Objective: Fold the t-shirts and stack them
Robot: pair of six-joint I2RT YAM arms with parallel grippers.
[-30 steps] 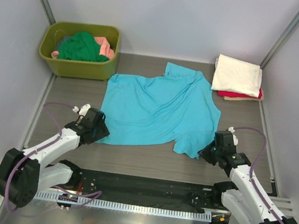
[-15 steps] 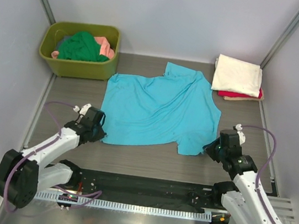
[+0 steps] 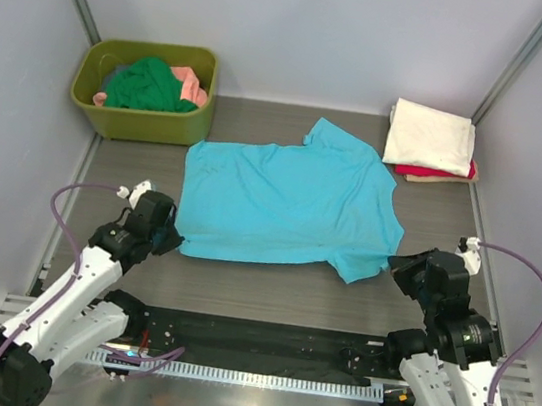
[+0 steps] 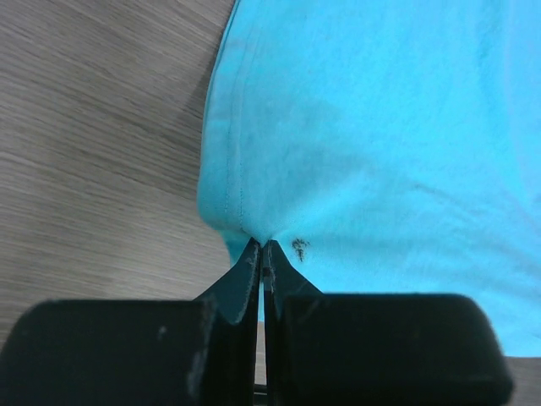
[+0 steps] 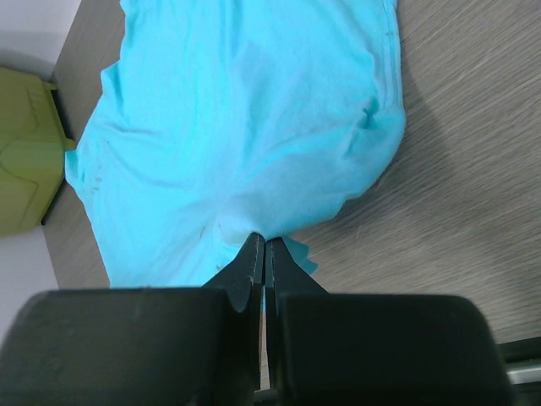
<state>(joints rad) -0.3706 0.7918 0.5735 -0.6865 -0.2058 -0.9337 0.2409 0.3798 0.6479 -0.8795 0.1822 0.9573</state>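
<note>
A turquoise-blue t-shirt (image 3: 286,203) lies spread across the middle of the table, pulled fairly flat. My left gripper (image 3: 167,239) is shut on its near left corner, the cloth (image 4: 355,127) pinched at the fingertips (image 4: 264,249). My right gripper (image 3: 399,261) is shut on the near right edge of the same shirt (image 5: 237,127), pinched between the tips (image 5: 264,245). Folded t-shirts, cream-white (image 3: 430,135) over red (image 3: 437,173), are stacked at the back right. Dark green (image 3: 146,85) and salmon-pink (image 3: 193,84) t-shirts fill the tub.
An olive-green plastic tub (image 3: 141,122) stands at the back left, also seen at the left edge of the right wrist view as the tub (image 5: 25,161). Grey walls close in both sides. A black strip and metal rail (image 3: 258,368) run along the near edge.
The left gripper closed on the shirt's near left corner. Both arms pulled upward, stretching the blue t-shirt flatter and wider.
</note>
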